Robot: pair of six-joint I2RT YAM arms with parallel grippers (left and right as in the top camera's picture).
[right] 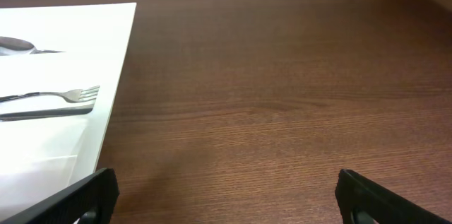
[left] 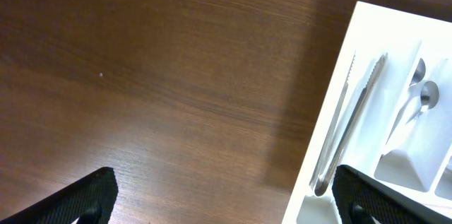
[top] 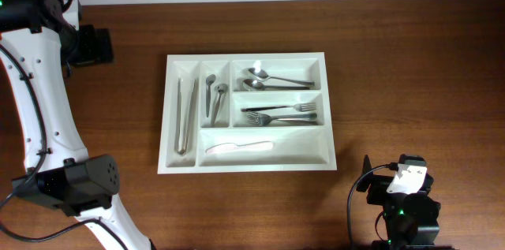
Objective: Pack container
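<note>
The container [top: 328, 116] is a large white cutlery tray in the middle of the table. It holds metal tongs [top: 186, 114] in the left narrow compartment and two spoons [top: 215, 95] in the second. More spoons [top: 268, 79] lie in the top wide compartment, forks [top: 280, 113] in the middle one, and a white knife [top: 239, 147] in the bottom one. My left gripper [top: 96, 46] is at the far left, apart from the tray, open and empty [left: 226, 203]. My right gripper [top: 377, 185] is at the front right, open and empty [right: 226, 199].
The left wrist view shows the tray's left rim [left: 332, 111] and the tongs [left: 349, 118] to the right of bare wood. The right wrist view shows the tray's right edge [right: 116, 75] with a fork [right: 56, 97]. The left arm's base [top: 71, 183] stands front left.
</note>
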